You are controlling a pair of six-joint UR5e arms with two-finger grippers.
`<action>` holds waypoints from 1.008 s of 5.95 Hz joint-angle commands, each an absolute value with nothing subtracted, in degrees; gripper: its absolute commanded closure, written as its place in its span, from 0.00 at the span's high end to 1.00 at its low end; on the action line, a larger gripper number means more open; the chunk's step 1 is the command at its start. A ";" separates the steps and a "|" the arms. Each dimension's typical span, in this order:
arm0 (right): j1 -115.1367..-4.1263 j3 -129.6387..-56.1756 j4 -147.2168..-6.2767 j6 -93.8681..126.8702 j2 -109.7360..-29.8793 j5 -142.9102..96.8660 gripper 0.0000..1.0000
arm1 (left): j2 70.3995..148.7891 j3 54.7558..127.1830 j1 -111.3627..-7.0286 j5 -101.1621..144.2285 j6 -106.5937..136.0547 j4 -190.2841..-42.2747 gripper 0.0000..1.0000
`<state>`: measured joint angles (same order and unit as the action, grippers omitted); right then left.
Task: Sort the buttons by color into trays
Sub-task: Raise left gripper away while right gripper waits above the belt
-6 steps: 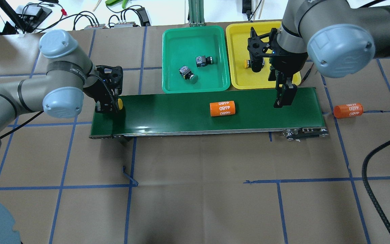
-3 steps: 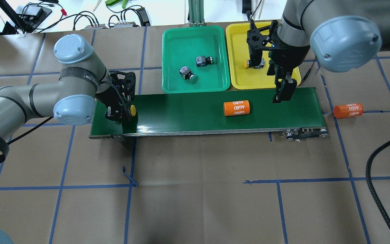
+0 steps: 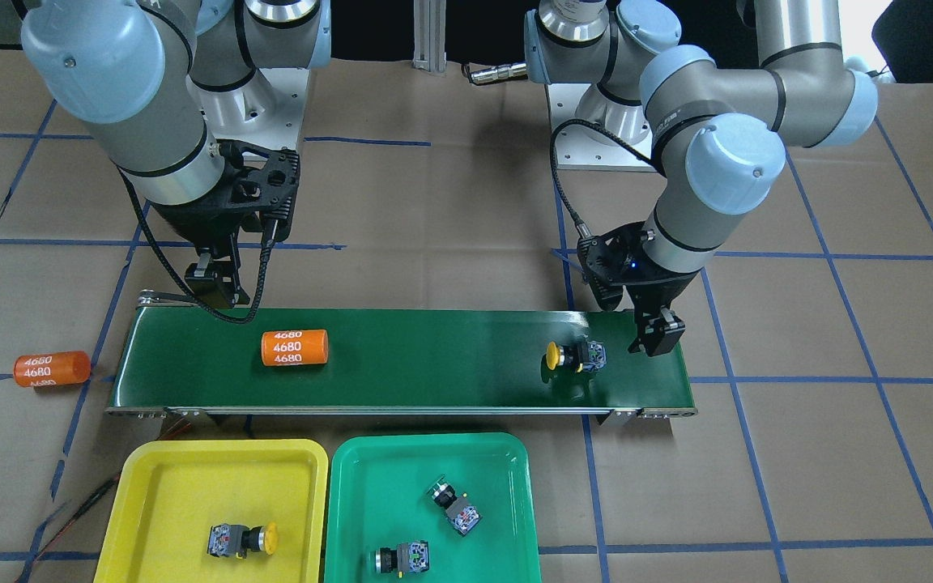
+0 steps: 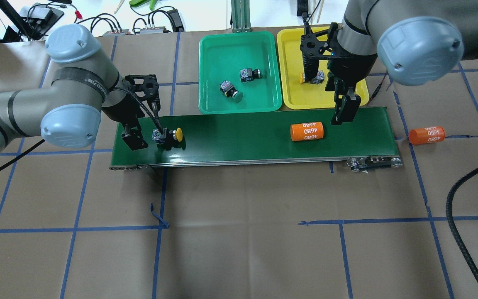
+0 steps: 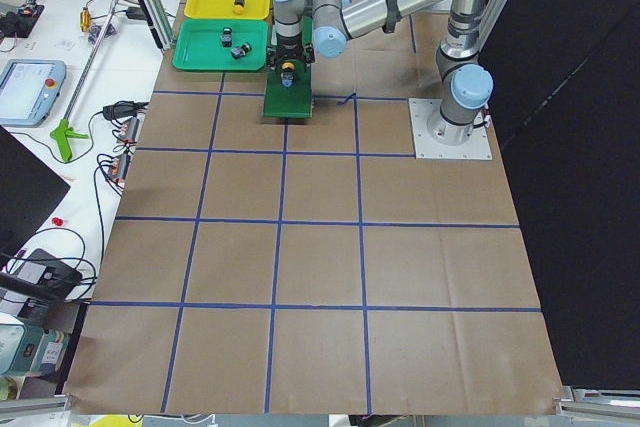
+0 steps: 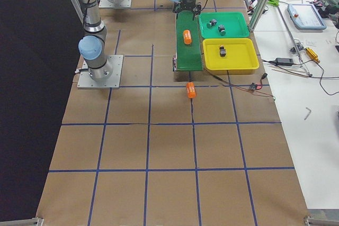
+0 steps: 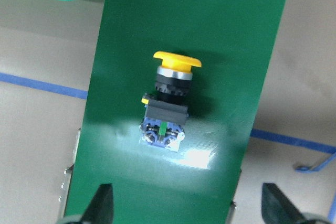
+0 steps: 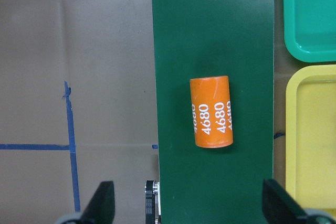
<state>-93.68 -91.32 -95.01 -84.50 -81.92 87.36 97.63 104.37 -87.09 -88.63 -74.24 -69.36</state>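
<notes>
A yellow button (image 4: 168, 136) lies on its side on the dark-green belt (image 4: 239, 137) near its left end; it also shows in the front view (image 3: 576, 356). My left gripper (image 4: 133, 139) is open just left of it, apart from it. In the left wrist view the button (image 7: 169, 106) lies free ahead of the spread fingertips (image 7: 102, 205). My right gripper (image 4: 344, 110) is open and empty over the belt's far edge. The green tray (image 4: 240, 41) holds two green buttons (image 4: 230, 90). The yellow tray (image 4: 293, 95) holds one yellow button (image 4: 311, 77), partly hidden by my right wrist.
An orange cylinder marked 4680 (image 4: 307, 131) lies on the belt, left of my right gripper; it shows in the right wrist view (image 8: 211, 111). A second one (image 4: 426, 135) lies on the table past the belt's right end. Both trays border the belt's far edge.
The yellow button and the orange cylinder have moved right along the belt. The left gripper went right, then back left, and the button now lies clear of it.
</notes>
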 commanded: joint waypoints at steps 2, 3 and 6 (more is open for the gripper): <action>-93.69 -92.81 -98.15 -84.46 -81.65 87.28 1.00 | 95.01 92.05 -88.58 -87.90 -33.30 -84.37 0.98; -93.78 -92.90 -98.70 -84.46 -81.65 87.36 1.00 | 95.27 90.11 -88.94 -88.15 -22.78 -84.46 0.98; -93.87 -96.05 -102.71 -84.64 -81.56 87.10 1.00 | 95.71 85.02 -92.53 -88.59 1.10 -87.61 0.98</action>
<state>-93.86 -94.95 -100.20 -84.65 -81.57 87.16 95.38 87.20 -91.01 -88.31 -4.24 -86.15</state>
